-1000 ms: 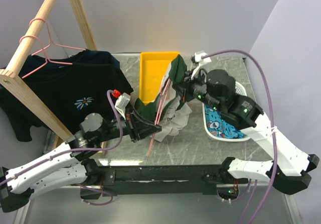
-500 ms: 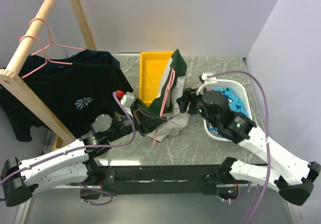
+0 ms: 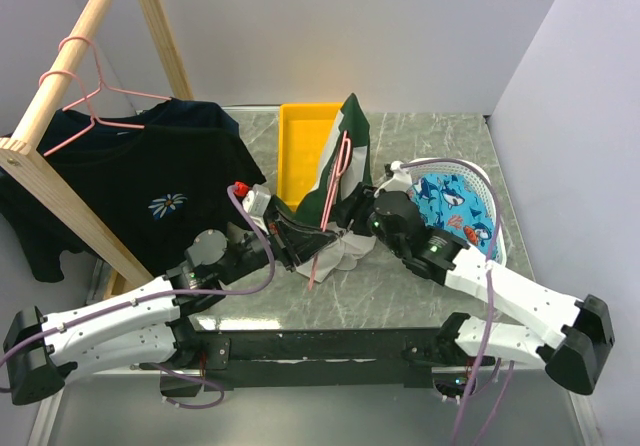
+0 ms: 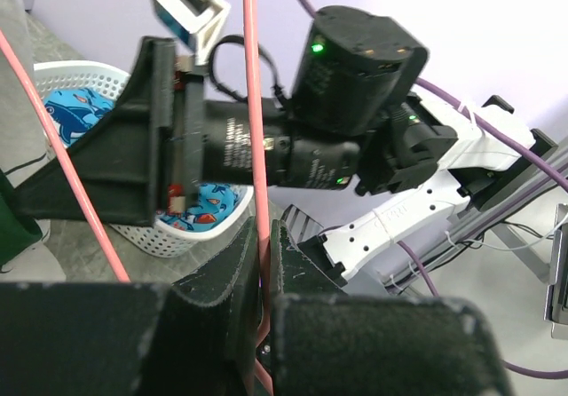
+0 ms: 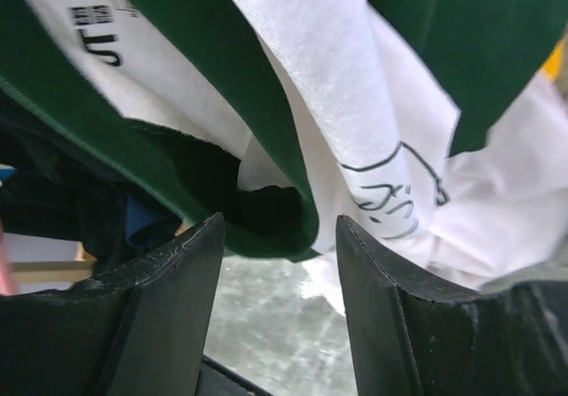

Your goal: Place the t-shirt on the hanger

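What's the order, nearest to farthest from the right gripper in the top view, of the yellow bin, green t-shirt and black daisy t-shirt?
1. green t-shirt, directly at the right gripper, mid-table.
2. yellow bin, behind the shirt, at the back.
3. black daisy t-shirt, far left on the rack.

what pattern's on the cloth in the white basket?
The cloth is bright blue with a shark-like print; clearest in the top external view.

Green-white t-shirt [image 3: 355, 131] draped upright — seemingly over pink hanger [image 3: 316, 264].
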